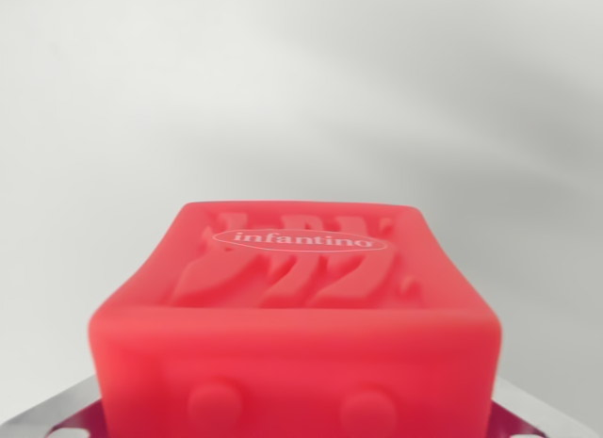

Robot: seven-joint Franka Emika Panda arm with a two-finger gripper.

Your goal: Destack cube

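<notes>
Pale grey tabletop (301, 80) fills everything behind — bare and blurred, open room on all sides. Red cube (297, 325) sits dead centre at the bottom of the wrist view, very close to the lens, top face tilted toward camera. White oval label on it reads "infantino", over raised wavy relief; round bumps on the near face. Metal fingers (528, 421) only peek out at the lower corners, flanking the cube — can't tell how wide they stand or whether they're gripping it.

bare pale backdrop (301, 80), place unclear
</notes>
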